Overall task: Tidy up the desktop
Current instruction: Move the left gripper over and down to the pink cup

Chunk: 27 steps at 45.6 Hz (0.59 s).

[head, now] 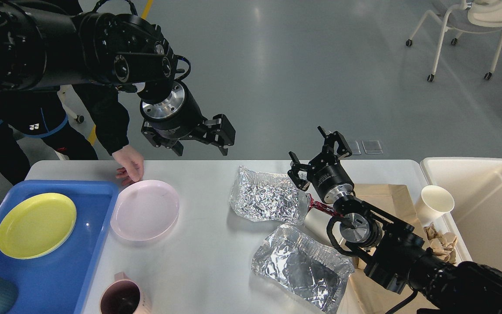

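White desktop (207, 261) edge bare beneath left tool (203, 141).

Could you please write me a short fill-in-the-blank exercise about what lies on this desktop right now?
1. The yellow plate lies in the ___ tray.
2. The person's hand reaches toward the ___ plate.
3. Two crumpled ___ containers lie on the desktop.
4. The right claw is ___.
Missing words: blue; pink; foil; open

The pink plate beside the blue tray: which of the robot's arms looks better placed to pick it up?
Probably the left. The left gripper hangs above the desktop, nearer the pink plate. The right gripper is across the crumpled foil. A person's hand is at the plate's rim, though.
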Motion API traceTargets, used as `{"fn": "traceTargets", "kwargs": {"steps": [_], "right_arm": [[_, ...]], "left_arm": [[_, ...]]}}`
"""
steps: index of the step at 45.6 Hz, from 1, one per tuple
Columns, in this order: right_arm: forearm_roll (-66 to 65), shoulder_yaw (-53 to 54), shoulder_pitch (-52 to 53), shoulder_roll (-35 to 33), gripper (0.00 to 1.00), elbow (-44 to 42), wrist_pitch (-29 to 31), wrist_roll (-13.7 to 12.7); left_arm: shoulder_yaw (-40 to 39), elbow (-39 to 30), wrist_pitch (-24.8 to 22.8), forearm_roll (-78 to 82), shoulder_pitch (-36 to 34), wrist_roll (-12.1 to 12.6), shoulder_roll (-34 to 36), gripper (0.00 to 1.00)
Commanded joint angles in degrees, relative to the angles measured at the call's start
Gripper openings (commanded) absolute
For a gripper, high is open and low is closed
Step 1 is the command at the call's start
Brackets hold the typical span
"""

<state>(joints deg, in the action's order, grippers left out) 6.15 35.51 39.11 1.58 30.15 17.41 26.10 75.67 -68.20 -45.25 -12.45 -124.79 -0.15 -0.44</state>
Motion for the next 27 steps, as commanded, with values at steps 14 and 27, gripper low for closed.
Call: {"fn": "traceTargets", "kwargs": {"steps": [14, 27], "right_arm": [[0.00, 0.00, 0.00, 0.00, 1.00, 0.09, -0.01, 0.00], [0.00, 0.00, 0.00, 0.00, 1.00, 0.09, -0.01, 0.00]], "left_arm": [[6.68, -11.96, -9.75, 3.75, 1.31, 0.85, 0.27, 0.97], [6.60, -12.31, -9.75, 3.66, 7.45, 3.23, 0.00, 0.96]]}}
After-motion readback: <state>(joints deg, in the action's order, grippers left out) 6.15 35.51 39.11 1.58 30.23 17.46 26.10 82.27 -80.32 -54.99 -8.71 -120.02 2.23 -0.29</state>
